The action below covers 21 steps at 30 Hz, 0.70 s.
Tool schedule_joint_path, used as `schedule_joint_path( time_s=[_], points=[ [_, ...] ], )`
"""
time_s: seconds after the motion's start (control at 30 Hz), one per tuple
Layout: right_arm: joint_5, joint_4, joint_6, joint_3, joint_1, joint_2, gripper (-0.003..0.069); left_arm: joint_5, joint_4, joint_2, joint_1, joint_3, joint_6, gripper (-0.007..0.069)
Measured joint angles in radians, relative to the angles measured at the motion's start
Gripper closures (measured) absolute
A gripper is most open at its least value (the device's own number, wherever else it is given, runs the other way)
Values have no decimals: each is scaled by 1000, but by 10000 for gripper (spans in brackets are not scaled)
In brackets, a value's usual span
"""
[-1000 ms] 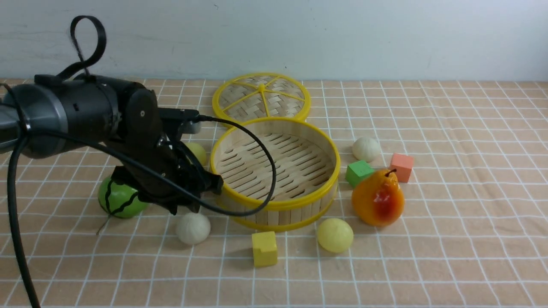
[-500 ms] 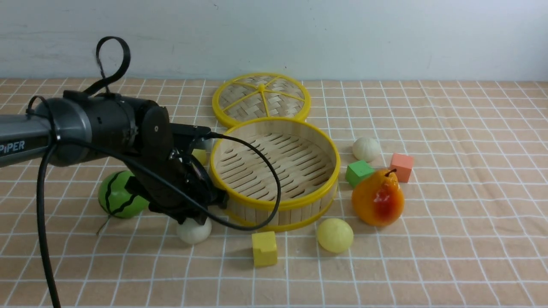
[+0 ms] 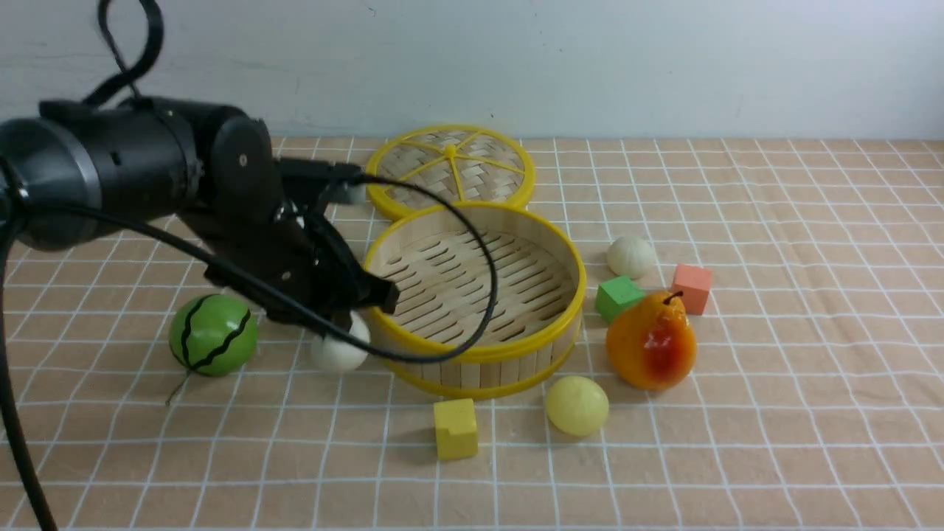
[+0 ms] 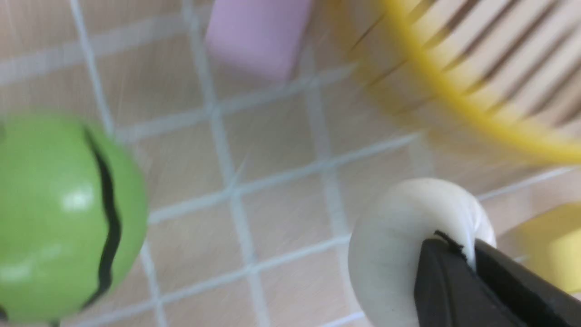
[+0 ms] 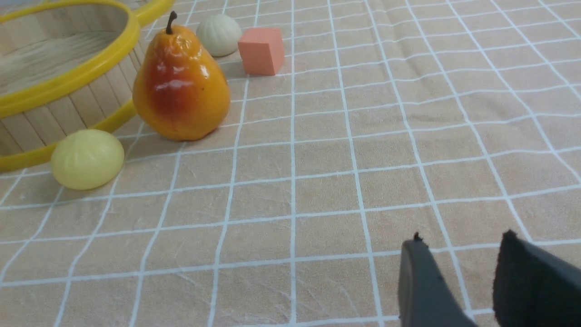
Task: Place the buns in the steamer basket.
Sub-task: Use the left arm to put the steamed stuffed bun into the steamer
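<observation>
Since the earlier frame, your left hand [image 3: 341,323] has moved up from the worktop [image 3: 774,450], and the near off-white bun [image 3: 339,355] has come with it. You have that bun clamped between the fingertips, its soft skin creased where they pinch it. It is outside the steamer basket [image 3: 472,372], by the basket's left side; you can't tell from these views whether it touches the wall.

Your right hand [image 5: 459,238] shows only in its own wrist view, with its fingertips apart and nothing between them. You have the basket standing upright, its slatted floor bare where you can see it, and the woven disc [image 3: 483,173] lying just behind it.

The other off-white bun [image 3: 630,257] sits beyond the basket on the right, near the green cube [image 3: 618,299] and the coral cube [image 3: 692,289]. A pale yellow bun [image 3: 577,405] rests on the worktop in front of the basket, towards its right. The yellow bun you could see by the left arm earlier is now hidden in the front view.

You have the pear [image 3: 651,346] to the right of the basket, the yellow block [image 3: 456,429] in front of it, and the striped watermelon ball [image 3: 214,335] well to its left. Your left wrist view also shows a purple block [image 4: 258,36] near the basket.
</observation>
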Motion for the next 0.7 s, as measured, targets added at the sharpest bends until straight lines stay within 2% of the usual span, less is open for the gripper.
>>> schedule_joint_path(
  time_s=[0.13,0.3,0.4,0.53,0.63,0.67,0.7],
  points=[
    [0,0,0,0,0,0,418,-38,-13,18,-76,-128,7,634],
    [0,0,0,0,0,0,418,-90,-4,163,-93,-215,8,631],
    [0,0,0,0,0,0,418,-94,27,260,-91,-252,8,596],
    [0,0,0,0,0,0,418,-87,57,323,-90,-287,8,471],
    [0,0,0,0,0,0,418,-50,68,322,-90,-326,6,310],
    [0,0,0,0,0,0,418,-45,70,320,-90,-329,7,288],
    [0,0,0,0,0,0,418,1,86,305,-90,-360,7,207]
  ],
)
